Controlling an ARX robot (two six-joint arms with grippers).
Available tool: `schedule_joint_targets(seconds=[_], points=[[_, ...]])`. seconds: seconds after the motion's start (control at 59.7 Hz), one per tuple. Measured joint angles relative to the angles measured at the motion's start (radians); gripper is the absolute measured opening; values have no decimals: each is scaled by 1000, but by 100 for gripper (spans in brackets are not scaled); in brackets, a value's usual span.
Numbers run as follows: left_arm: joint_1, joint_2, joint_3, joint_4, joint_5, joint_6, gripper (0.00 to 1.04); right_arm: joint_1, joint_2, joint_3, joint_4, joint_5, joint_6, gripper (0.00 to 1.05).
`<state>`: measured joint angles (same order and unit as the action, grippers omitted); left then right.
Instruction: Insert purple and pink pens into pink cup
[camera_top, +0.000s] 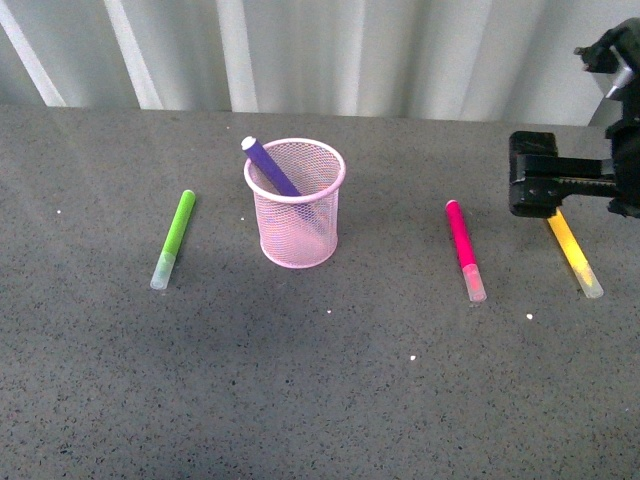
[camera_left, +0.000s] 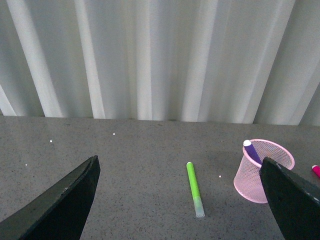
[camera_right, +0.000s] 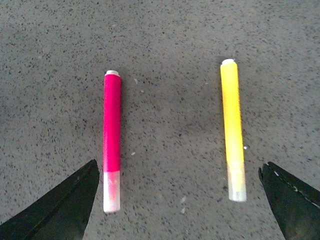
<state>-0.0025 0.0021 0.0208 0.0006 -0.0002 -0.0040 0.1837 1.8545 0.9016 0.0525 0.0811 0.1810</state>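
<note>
Grey table (camera_top: 300, 380) — right gripper (camera_right: 177, 165) spread wide, empty, above pink pen (camera_right: 112, 130), yellow pen (camera_right: 232, 120).

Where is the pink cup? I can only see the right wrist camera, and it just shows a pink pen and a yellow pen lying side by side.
Observer: The front view shows it. The pink cup stands upright to the left of the pink pen, with bare tabletop between them.
Operator: Is anything inside it?
Observer: Yes. The purple pen leans inside the cup, and its end pokes above the rim.
Operator: Are there more pens I can't see?
Observer: One more. A green pen lies flat on the far side of the cup, further left.
</note>
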Motion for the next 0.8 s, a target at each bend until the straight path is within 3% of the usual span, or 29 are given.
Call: schedule_joint_targets(seconds=[0.368, 0.804], points=[[0, 0, 0, 0, 0, 0, 98, 60, 214, 214, -50, -9, 45, 98], [0, 0, 0, 0, 0, 0, 98, 71, 387, 393, -115, -3, 71, 98]])
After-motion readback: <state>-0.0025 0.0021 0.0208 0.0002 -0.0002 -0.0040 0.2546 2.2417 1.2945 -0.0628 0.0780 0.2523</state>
